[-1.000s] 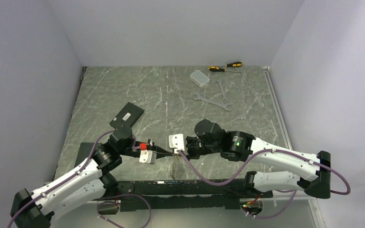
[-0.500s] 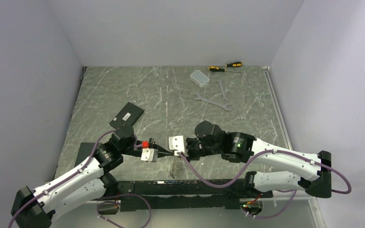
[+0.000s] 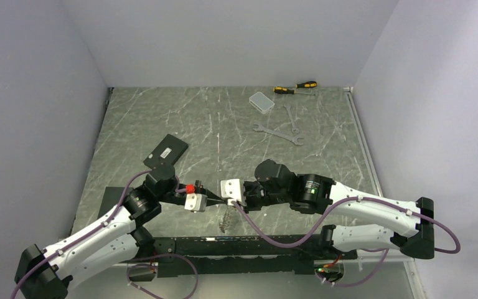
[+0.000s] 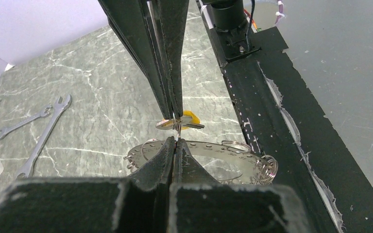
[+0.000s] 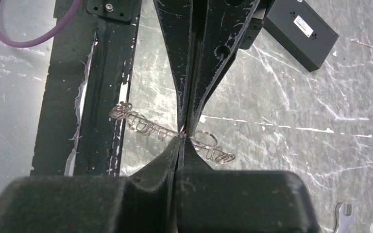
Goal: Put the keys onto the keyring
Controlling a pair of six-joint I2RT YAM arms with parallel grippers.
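My two grippers meet tip to tip well above the near middle of the table. My left gripper (image 3: 215,200) is shut, its tips (image 4: 175,141) pinching a thin wire loop at the rim of the keyring (image 4: 213,158). The keyring is a flat silver ring with several small split rings, and it hangs below the tips (image 3: 226,218). My right gripper (image 3: 227,200) is shut on the yellow-headed key (image 4: 189,118), held against that loop. In the right wrist view my right gripper (image 5: 181,137) has the keyring (image 5: 145,126) edge-on across its tips. The key's blade is mostly hidden.
Two silver wrenches (image 3: 278,132), two yellow-and-black screwdrivers (image 3: 295,87) and a clear plastic box (image 3: 262,101) lie at the back right. A black box (image 3: 167,151) lies left of centre. The black base rail (image 3: 243,246) runs along the near edge, just under the hanging ring.
My left gripper has hardly moved, its tips still against the right gripper's tips. The hanging keyring has shifted a little left.
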